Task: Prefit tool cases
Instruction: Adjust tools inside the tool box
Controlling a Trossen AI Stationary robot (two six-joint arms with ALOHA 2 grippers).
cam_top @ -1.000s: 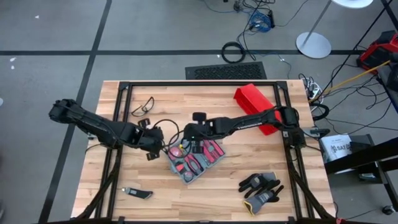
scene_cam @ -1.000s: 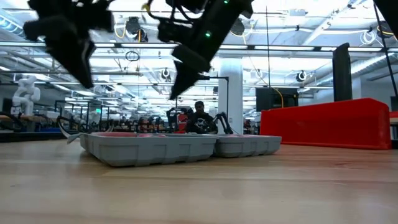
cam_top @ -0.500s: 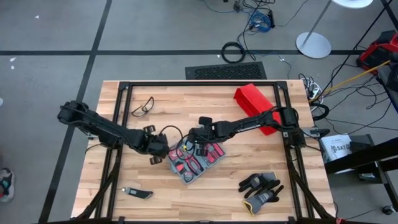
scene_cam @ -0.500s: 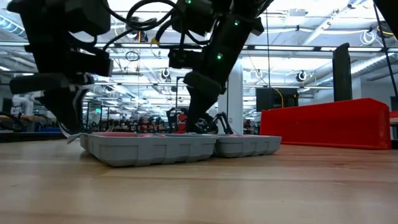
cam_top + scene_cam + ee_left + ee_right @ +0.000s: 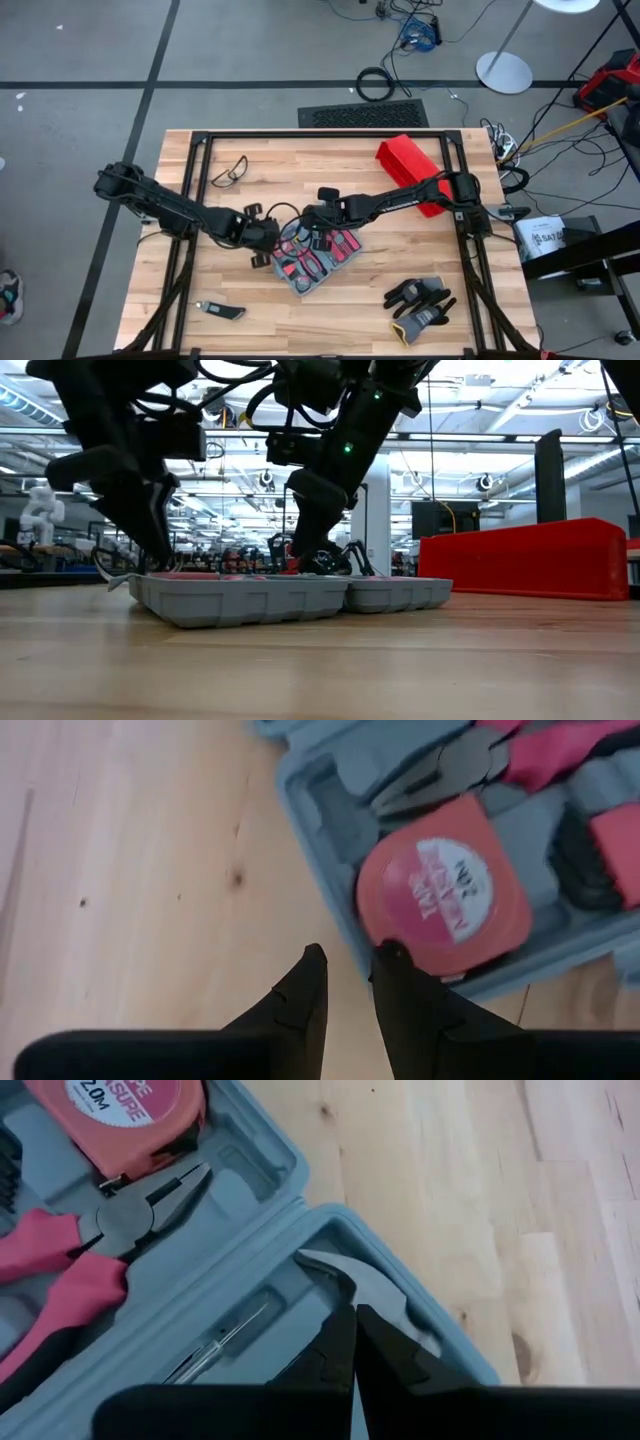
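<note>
left tool (image 5: 345, 960) moved in to tool case (image 5: 312, 257) edge, nearly closed, empty; right tool (image 5: 355, 1312) closed inside case.

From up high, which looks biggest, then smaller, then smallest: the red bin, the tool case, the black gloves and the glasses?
1. Tool case, open flat.
2. Red bin, though an arm covers part of it, so it is close.
3. Black gloves.
4. Glasses, smallest.

grey-blue tool case (image 5: 318, 258) lies open flat mid-table, tools inside.
</note>
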